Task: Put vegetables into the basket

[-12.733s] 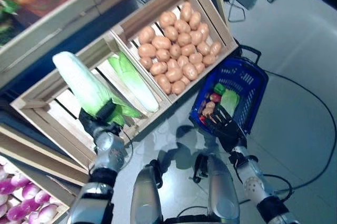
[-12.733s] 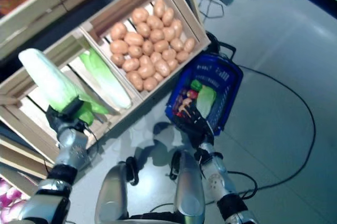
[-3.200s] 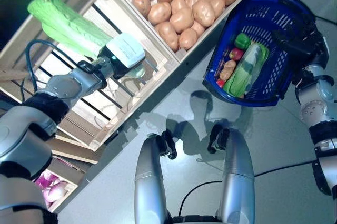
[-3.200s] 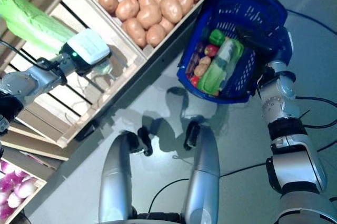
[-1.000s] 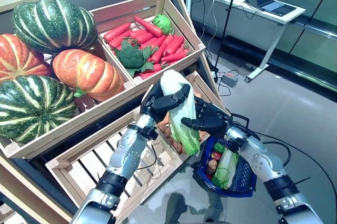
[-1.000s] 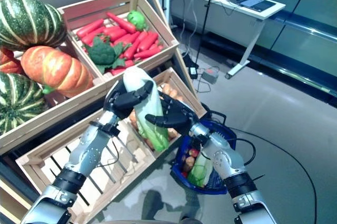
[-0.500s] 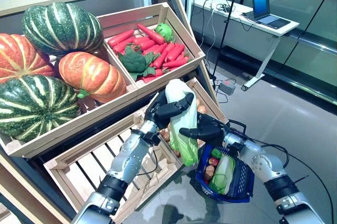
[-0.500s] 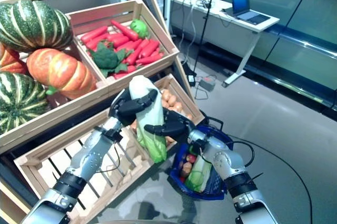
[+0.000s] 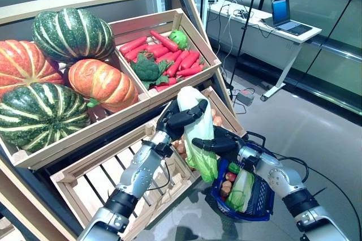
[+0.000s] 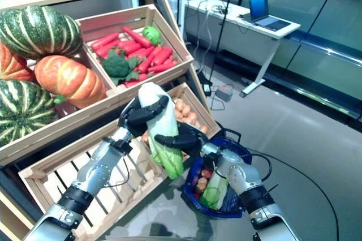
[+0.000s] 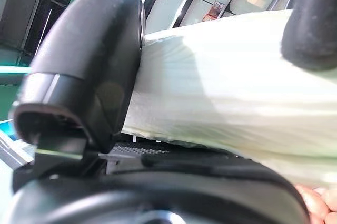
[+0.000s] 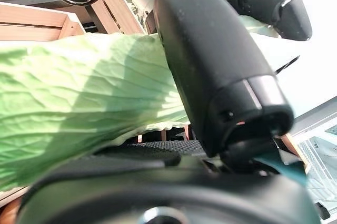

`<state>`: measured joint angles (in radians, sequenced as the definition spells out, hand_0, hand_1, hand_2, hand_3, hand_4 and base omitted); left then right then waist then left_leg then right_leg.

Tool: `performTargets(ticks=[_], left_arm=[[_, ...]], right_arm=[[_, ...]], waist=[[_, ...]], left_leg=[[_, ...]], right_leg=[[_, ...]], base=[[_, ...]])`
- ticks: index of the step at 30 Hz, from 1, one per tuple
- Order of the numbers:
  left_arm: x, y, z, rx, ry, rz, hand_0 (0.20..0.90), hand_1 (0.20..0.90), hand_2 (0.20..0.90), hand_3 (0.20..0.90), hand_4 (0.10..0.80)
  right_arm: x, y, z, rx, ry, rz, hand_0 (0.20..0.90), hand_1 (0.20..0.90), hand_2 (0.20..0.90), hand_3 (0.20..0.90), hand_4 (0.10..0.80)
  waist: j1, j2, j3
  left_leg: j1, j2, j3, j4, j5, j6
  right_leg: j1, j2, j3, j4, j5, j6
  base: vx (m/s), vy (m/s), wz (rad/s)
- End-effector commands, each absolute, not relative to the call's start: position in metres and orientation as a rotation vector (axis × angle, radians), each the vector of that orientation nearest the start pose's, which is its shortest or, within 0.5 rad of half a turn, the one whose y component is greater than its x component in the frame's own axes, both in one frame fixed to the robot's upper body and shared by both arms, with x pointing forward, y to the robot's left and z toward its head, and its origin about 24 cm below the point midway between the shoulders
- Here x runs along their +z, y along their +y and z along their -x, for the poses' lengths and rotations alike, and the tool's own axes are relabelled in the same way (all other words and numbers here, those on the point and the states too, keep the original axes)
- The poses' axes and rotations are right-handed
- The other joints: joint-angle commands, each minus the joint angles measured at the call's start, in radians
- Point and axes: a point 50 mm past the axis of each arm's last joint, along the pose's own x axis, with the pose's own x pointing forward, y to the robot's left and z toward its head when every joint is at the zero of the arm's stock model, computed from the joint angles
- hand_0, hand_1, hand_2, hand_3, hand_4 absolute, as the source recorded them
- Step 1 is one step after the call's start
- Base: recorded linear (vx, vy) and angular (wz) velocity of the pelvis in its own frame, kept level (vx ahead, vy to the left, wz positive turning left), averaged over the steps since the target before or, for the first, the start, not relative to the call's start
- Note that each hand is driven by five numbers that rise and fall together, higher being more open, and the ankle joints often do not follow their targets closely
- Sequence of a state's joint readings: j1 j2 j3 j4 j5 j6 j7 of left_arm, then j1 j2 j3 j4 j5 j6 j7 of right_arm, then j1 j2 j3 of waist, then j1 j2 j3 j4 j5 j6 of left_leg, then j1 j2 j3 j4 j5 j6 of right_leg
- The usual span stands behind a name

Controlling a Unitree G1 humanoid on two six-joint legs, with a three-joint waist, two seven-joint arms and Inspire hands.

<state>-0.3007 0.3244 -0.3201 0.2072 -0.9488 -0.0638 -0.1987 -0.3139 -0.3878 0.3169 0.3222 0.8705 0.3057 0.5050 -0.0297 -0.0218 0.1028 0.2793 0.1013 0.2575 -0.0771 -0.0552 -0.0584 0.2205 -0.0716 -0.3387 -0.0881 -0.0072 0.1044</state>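
A humanoid robot holds a long head of napa cabbage (image 9: 197, 133) upright between both hands, above the front edge of the potato crate (image 9: 222, 117) and just beside the blue basket (image 9: 261, 194) on the floor. The left hand (image 9: 180, 116) is curled round the pale, ribbed upper end, fingers wrapped over the top; the right hand (image 9: 218, 143) closes on the cabbage lower down, near where the white stalk gives way to crinkled green leaf.

The cabbage looks fairly heavy for its size, firm along the white core but soft and easily bruised in the loose leaf tips hanging at the bottom. Its waxy ribs could slide under smooth fingers, so the stiff middle and stalk end seem the safest places to hold; the leafy end would likely tear or slip.

The basket is open-mesh plastic with a black handle, already carrying another cabbage (image 9: 241, 187) and several small items, among them a green pepper (image 9: 233, 167). Behind stand slatted wooden crates: ridged green and orange pumpkins (image 9: 68, 65) to the left, red carrots (image 9: 172, 51) and knobbly broccoli (image 9: 148, 69) above, smooth tan potatoes (image 9: 184, 147) below, and an empty slatted crate (image 9: 96, 181).
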Motion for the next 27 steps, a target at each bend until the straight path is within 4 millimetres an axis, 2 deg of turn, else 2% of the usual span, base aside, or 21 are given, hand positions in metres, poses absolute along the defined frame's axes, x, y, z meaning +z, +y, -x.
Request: performTargets(ticks=[1,8,16,27], left_arm=[[0.152,0.088,-0.308,-0.685,-0.348,0.672,0.9,0.9,0.9,0.9,0.8],[0.144,0.094,-0.308,-0.663,-0.31,0.662,0.9,0.9,0.9,0.9,0.8],[0.132,0.107,-0.308,-0.633,-0.267,0.64,0.9,0.9,0.9,0.9,0.8],[0.121,0.126,-0.305,-0.581,-0.238,0.622,0.9,0.9,0.9,0.9,0.8]], right_arm=[[0.065,-0.067,-0.291,1.016,0.214,-0.64,0.3,0.3,0.3,0.3,0.4],[0.063,-0.079,-0.294,0.947,0.191,-0.63,0.3,0.3,0.3,0.3,0.4],[0.058,-0.112,-0.299,0.789,0.161,-0.595,0.3,0.3,0.3,0.3,0.4],[0.035,-0.191,-0.293,0.457,0.162,-0.541,0.3,0.3,0.3,0.3,0.4]], waist=[[0.0,-0.01,-0.055],[-0.001,-0.008,-0.054],[-0.006,-0.007,-0.05],[-0.024,-0.007,-0.039]], left_leg=[[-0.051,-0.058,0.007,-0.01,-0.039,0.033],[-0.046,-0.057,0.011,-0.01,-0.042,0.034],[-0.045,-0.055,0.016,-0.01,-0.042,0.033],[-0.046,-0.048,0.037,-0.01,-0.046,0.033]], right_leg=[[0.016,0.005,0.01,0.001,-0.06,-0.045],[0.019,0.005,0.013,0.001,-0.062,-0.044],[0.017,0.005,0.015,0.001,-0.06,-0.043],[0.009,0.005,0.021,0.001,-0.054,-0.038]], base=[[0.0,0.0,0.0],[0.0,0.0,0.0],[0.0,0.0,0.0],[0.0,0.0,0.0]])
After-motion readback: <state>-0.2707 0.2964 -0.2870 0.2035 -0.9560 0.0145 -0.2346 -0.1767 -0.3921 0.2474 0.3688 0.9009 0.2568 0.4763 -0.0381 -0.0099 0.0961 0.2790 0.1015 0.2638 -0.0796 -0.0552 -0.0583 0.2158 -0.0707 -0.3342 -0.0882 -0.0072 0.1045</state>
